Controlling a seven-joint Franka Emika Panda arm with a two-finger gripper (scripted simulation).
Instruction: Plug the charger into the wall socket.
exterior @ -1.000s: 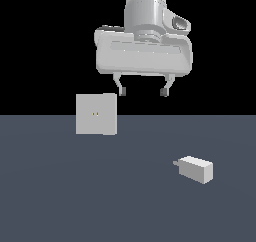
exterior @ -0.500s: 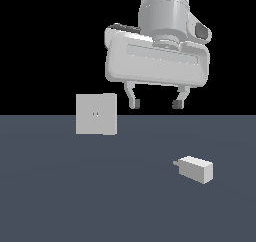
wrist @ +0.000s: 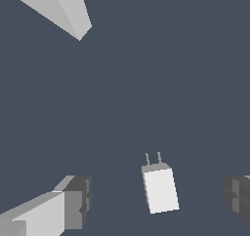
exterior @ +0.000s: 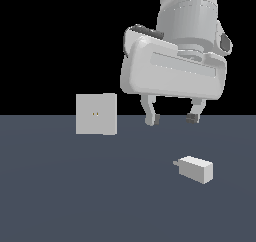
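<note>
A: The dark floor (exterior: pixel 60 196) holds the charger (exterior: pixel 196 169), lying flat, well apart from the wall socket (exterior: pixel 96 114).

B: Yes. The gripper (exterior: pixel 171 119) hangs above it, spread and empty. Grasping and plugging remain.

Level exterior, downward wrist — shared charger (exterior: pixel 196 169)

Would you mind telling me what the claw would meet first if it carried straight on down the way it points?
Probably the charger: the open claw points down and the charger lies between its fingertips, though exact depth is unclear.
</note>
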